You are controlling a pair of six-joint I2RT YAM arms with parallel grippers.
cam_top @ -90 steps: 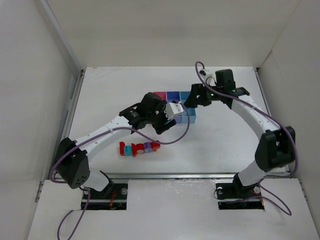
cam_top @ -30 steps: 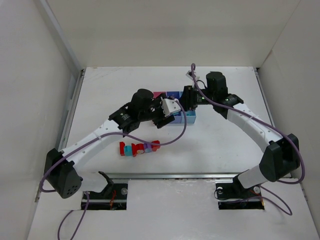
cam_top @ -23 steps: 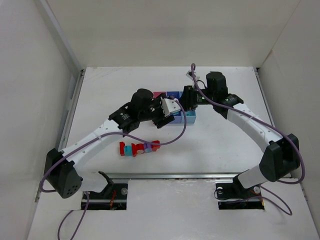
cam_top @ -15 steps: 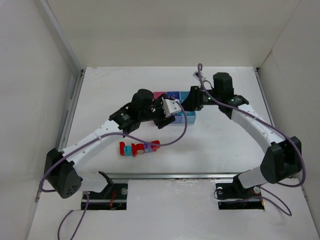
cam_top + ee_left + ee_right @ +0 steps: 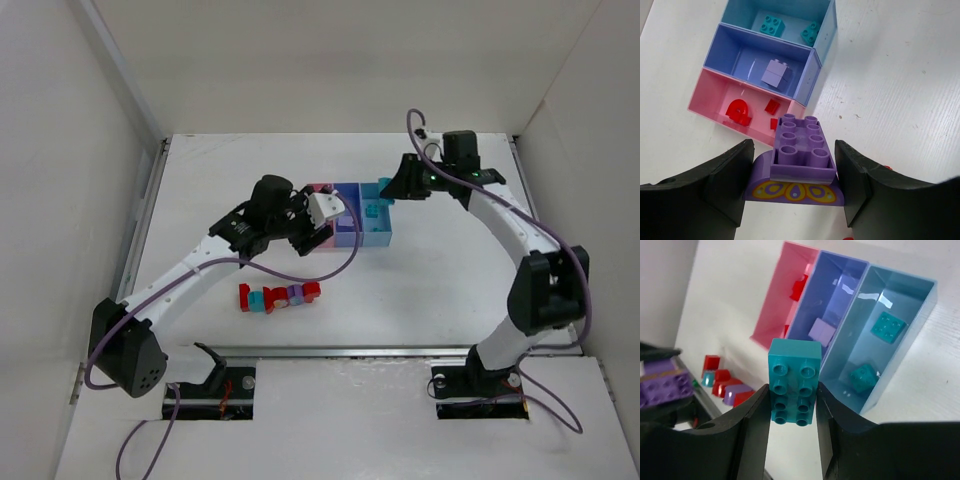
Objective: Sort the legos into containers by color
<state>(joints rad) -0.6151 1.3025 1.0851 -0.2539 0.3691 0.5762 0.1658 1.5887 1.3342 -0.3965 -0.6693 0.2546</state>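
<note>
Sitting between left fingers [image 5: 725, 185]: purple brick [image 5: 801, 150] (right fingers [image 5: 757, 435] pinch teal brick [image 5: 792, 382]).

Three joined bins [image 5: 360, 238] stand side by side at the middle of the table [image 5: 220, 170]; the left bin [image 5: 720, 97] holds three bricks [image 5: 738, 111], the middle bin [image 5: 740, 60] a single brick [image 5: 776, 73], the right bin [image 5: 790, 20] a pair of bricks [image 5: 772, 25]; a row of loose bricks [image 5: 278, 296] lies before the bins, toward the arm bases; the left gripper [image 5: 794, 160], clamping a held brick [image 5: 801, 145], hangs over the left bin's near end; the right gripper [image 5: 792, 400], clamping a second brick [image 5: 794, 375], hangs by the right bin's far right corner.
</note>
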